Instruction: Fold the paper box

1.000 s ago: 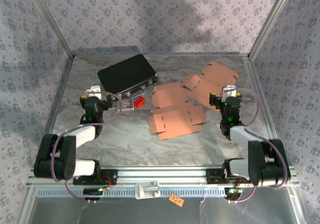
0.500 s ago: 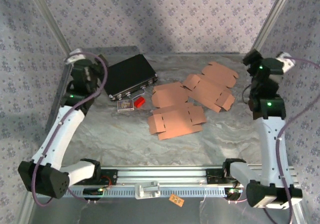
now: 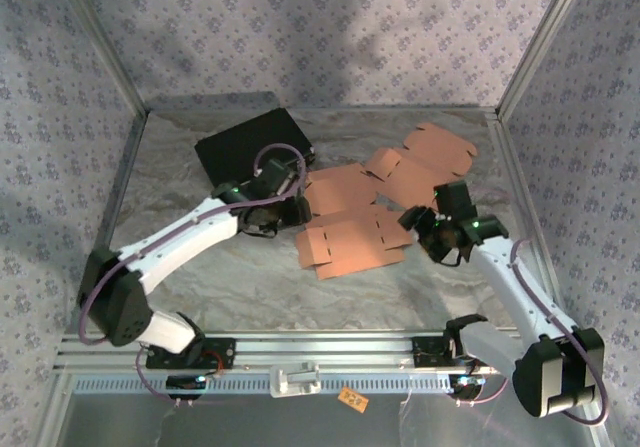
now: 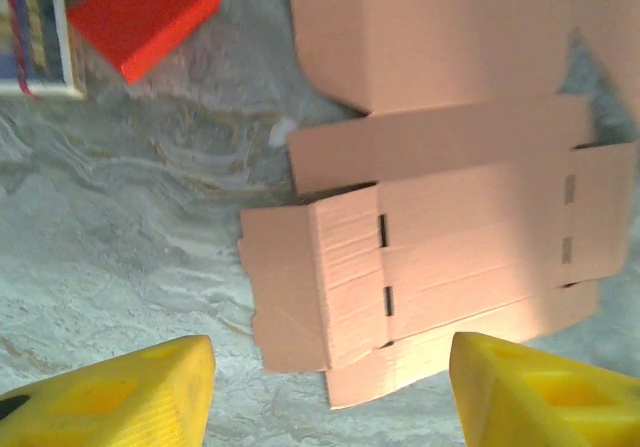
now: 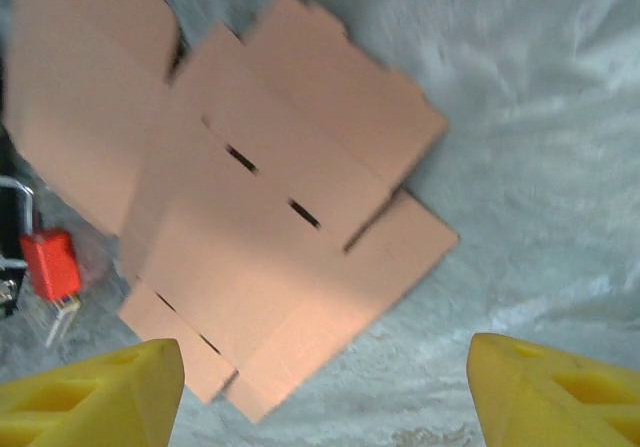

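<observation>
**Left hand** (image 3: pixel 288 213): its yellow fingers (image 4: pixel 130 392) are spread wide and grip nothing, and the hand is held above the desk (image 3: pixel 250 277). Seen from its wrist, the paper box (image 4: pixel 440 257) lies flat at 12 to 1 o'clock of the gap. Its slotted panel faces up, and a narrow flap sits at its 9 o'clock end.

**Right hand** (image 3: pixel 420 225): its fingers (image 5: pixel 545 392) are likewise parted and empty, and the hand is held clear of the desk. From its wrist the same paper box lies at 11 to 12 o'clock of the gap, with two short slots showing along one fold.

**Overhead:** the paper box sits near the middle of the desk, unfolded, between the two hands. The left hand is just beside its 10 o'clock corner and the right hand just beside its 3 o'clock end. The paper box is one cut sheet with creased panels and side flaps.

**Surroundings:** one further flat box lies at 1 to 2 o'clock of the paper box. A red block (image 4: pixel 145 12) rests beside a printed card (image 4: pixel 35 37) at 10 o'clock of the paper box. A black case (image 3: pixel 240 147) lies beyond them, toward the desk's 11 o'clock corner.
</observation>
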Motion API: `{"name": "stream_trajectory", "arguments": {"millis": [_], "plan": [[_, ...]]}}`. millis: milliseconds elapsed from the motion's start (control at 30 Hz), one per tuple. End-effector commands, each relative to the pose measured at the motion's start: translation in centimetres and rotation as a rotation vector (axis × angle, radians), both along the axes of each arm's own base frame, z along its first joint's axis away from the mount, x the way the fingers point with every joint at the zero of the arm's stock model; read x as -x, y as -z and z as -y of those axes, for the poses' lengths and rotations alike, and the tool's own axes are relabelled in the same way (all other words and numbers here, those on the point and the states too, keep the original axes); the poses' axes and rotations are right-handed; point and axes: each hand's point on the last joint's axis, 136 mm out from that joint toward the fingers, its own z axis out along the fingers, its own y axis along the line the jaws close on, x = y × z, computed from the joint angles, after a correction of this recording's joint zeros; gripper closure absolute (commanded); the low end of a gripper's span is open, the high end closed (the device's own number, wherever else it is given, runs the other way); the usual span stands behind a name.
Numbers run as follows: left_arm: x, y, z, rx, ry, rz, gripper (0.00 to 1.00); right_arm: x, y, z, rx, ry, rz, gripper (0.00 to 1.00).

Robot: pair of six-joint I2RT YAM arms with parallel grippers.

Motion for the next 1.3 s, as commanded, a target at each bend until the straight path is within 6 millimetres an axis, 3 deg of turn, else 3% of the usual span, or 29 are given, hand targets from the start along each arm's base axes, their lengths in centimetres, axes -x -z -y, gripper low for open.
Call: {"name": "stream_trajectory", "arguments": {"millis": [0, 200, 400, 600, 1267], "plan": [[-1.3, 1.1, 0.7, 0.058, -0.032, -0.037, 0.39, -0.9, 0.0, -1.5, -0.166, 0.07, 0.055, 0.24], [-4.2, 3.3, 3.6, 0.17, 0.004, -0.093, 0.51, -2.2, 4.0, -0.7, -0.272, 0.186, 0.046, 0.31], [-4.5, 5.7, 4.3, 0.154, 0.034, -0.138, 0.54, -2.8, 5.8, -0.1, -0.317, 0.232, 0.043, 0.4], [-3.9, 7.9, 3.7, 0.106, 0.042, -0.186, 0.56, -2.7, 7.4, -0.2, -0.317, 0.243, 0.023, 0.43], [-2.7, 11.6, 4.1, 0.031, 0.086, -0.25, 0.56, -5.3, 8.5, 0.1, -0.313, 0.237, 0.071, 0.48]]}}
